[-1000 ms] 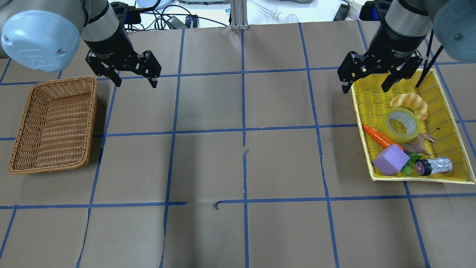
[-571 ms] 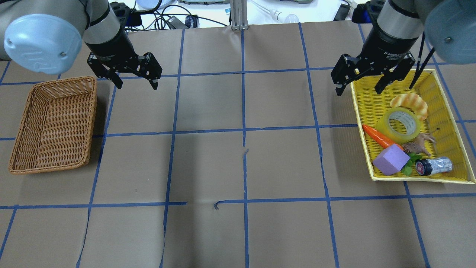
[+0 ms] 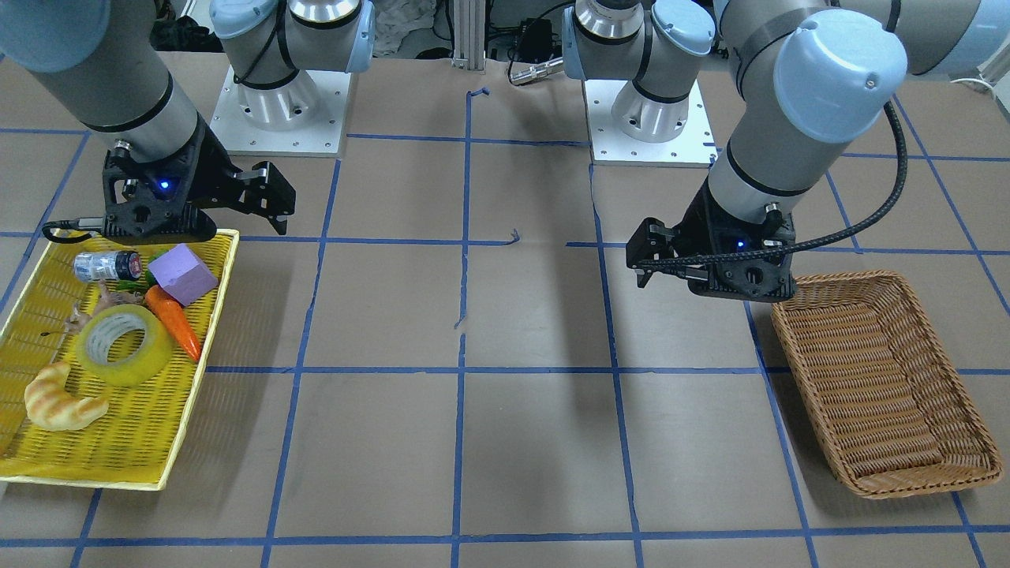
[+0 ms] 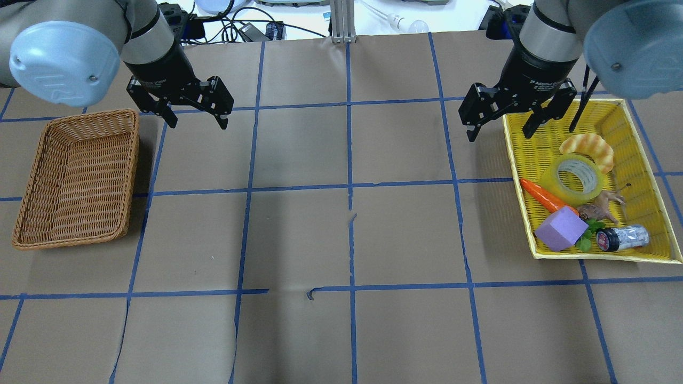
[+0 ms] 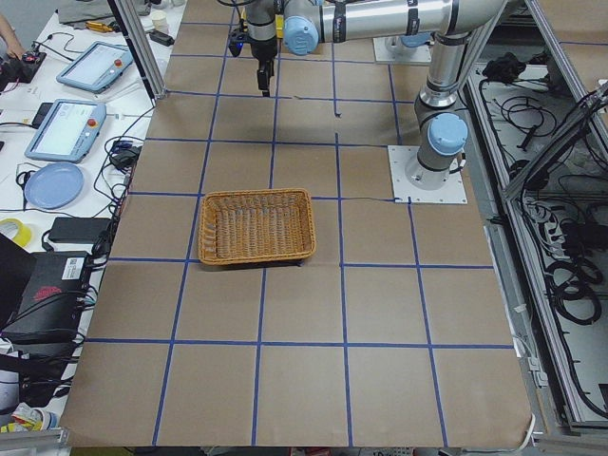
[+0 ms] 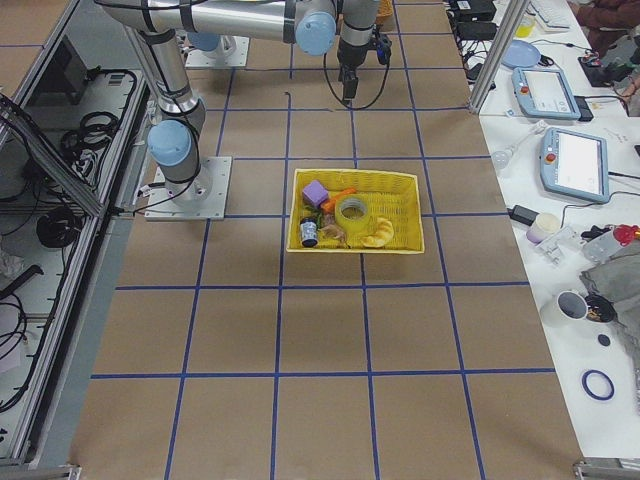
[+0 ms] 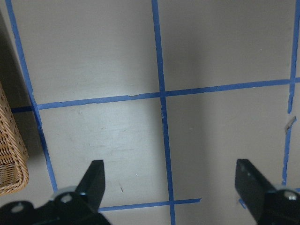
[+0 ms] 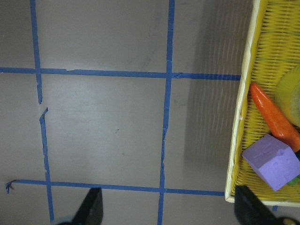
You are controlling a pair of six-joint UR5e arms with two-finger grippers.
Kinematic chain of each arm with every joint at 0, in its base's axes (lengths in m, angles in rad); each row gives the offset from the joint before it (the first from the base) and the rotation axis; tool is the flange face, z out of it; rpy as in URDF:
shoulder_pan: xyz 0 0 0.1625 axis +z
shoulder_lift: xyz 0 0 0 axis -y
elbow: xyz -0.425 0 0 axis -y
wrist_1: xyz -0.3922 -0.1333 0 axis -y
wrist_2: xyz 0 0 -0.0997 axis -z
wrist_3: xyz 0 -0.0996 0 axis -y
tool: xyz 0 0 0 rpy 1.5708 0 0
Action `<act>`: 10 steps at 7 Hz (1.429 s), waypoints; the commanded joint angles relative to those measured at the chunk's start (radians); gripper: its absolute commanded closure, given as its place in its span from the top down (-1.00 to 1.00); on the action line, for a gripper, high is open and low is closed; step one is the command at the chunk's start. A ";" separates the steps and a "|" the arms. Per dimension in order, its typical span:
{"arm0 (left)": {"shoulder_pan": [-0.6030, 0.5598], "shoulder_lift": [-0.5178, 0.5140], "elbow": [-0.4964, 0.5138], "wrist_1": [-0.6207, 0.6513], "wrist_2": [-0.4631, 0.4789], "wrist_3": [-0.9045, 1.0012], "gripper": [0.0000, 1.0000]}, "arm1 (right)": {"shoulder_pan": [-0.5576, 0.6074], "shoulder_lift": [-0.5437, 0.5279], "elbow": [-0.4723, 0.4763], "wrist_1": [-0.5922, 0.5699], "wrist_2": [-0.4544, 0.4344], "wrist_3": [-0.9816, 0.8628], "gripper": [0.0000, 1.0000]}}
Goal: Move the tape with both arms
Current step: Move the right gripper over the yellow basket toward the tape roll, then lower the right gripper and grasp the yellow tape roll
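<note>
The tape [image 4: 572, 180], a translucent yellow roll with a pale core, lies flat in the yellow tray [image 4: 515, 170], between a croissant and an orange carrot. It also shows in the front view [image 3: 125, 345], and only its edge shows in the right wrist view [image 8: 291, 96]. My right gripper [image 4: 499, 133] is open and empty, above the tray's far left corner, apart from the tape. In its wrist view [image 8: 168, 201] the jaws stand wide over bare table beside the tray. My left gripper [image 4: 197, 124] is open and empty, hovering right of the brown wicker basket [image 4: 80, 176].
The tray also holds a croissant [image 4: 587, 146], a toy carrot [image 4: 541, 194], a purple block [image 4: 561, 228], a small bottle [image 4: 621, 238] and a brown figure. The wicker basket's corner shows in the left wrist view [image 7: 9, 154]. Brown paper with blue tape lines covers the table.
My right gripper has moved left, from over the tray's far end to straddling its left corner. My left gripper has barely shifted. Both stay open.
</note>
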 commanded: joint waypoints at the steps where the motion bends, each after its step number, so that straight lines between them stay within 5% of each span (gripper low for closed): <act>1: 0.000 -0.002 -0.007 0.000 -0.001 0.001 1.00 | -0.055 0.017 0.002 -0.067 -0.031 0.107 1.00; 3: 0.000 0.001 -0.008 0.000 0.001 0.002 1.00 | -0.195 0.088 0.027 -0.084 -0.120 0.406 1.00; 7: -0.002 -0.002 -0.010 0.000 0.001 0.001 1.00 | -0.294 0.241 0.189 -0.510 -0.112 0.450 1.00; 10: 0.000 -0.002 -0.011 0.002 0.001 -0.005 1.00 | -0.327 0.292 0.257 -0.569 -0.122 0.456 1.00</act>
